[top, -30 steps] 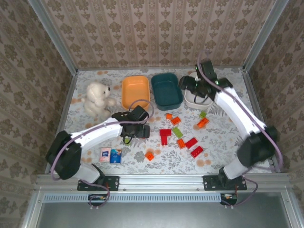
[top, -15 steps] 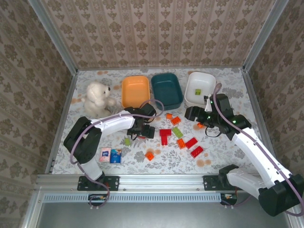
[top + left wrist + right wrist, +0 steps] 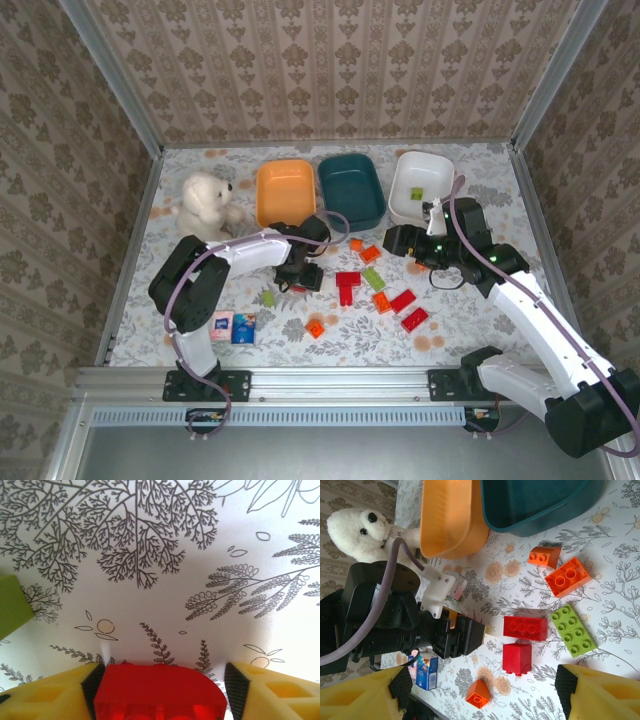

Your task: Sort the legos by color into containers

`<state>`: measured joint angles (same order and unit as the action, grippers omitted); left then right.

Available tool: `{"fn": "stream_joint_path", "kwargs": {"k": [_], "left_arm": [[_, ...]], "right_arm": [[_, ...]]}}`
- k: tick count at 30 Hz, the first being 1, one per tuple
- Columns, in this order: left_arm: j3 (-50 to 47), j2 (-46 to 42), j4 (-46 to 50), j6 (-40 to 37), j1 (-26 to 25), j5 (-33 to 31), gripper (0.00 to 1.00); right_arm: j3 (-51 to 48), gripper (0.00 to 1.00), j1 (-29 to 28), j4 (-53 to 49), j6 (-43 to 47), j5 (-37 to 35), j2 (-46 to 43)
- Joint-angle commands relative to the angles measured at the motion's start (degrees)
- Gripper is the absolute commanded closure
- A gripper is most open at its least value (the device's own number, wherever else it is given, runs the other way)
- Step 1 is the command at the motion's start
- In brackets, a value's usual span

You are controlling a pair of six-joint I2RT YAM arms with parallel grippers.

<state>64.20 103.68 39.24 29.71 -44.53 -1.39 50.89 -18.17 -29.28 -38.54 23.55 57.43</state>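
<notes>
A red brick [image 3: 160, 692] fills the gap of my left gripper [image 3: 160, 680], low on the table [image 3: 300, 272], with the black pads [image 3: 92, 685] against its two ends. A green brick [image 3: 12, 605] lies just to its left [image 3: 268, 297]. My right gripper [image 3: 400, 242] hangs open [image 3: 480, 690] above loose legos: red ones [image 3: 525, 628], a green one [image 3: 573, 630] and orange ones [image 3: 568, 577]. The orange bowl [image 3: 285, 192], teal bowl [image 3: 350, 188] and white bowl [image 3: 420, 175] stand in a row at the back. One green brick [image 3: 416, 192] lies in the white bowl.
A white stuffed bear [image 3: 205, 208] sits left of the orange bowl. A pink-and-blue packet [image 3: 232, 326] lies near the front left. More red and orange bricks [image 3: 402, 300] are scattered at centre right. Metal frame rails border the table.
My left gripper came down to the table, and its jaws closed in around the red brick. My right arm drew back from the white bowl to above the loose bricks.
</notes>
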Motion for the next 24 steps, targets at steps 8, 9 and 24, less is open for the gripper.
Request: {"fn": "stream_joint_path", "kwargs": {"k": [8,9,24], "left_arm": [[1.1,-0.2,1.0,-0.6,-0.5,-1.2,0.54],[1.2,-0.8,1.5,-0.5,-0.6,-1.8,0.54],[22.5,-1.4,8.0,-3.5,11.9,-1.4,0.57]], "right_arm": [[-0.2,0.22,-0.1,1.0,-0.9,1.2,0.5],[0.0,0.22,-0.2,1.0,-0.9,1.2,0.6],[9.3,0.22,-1.2,10.8,-4.6,9.9,8.8]]}}
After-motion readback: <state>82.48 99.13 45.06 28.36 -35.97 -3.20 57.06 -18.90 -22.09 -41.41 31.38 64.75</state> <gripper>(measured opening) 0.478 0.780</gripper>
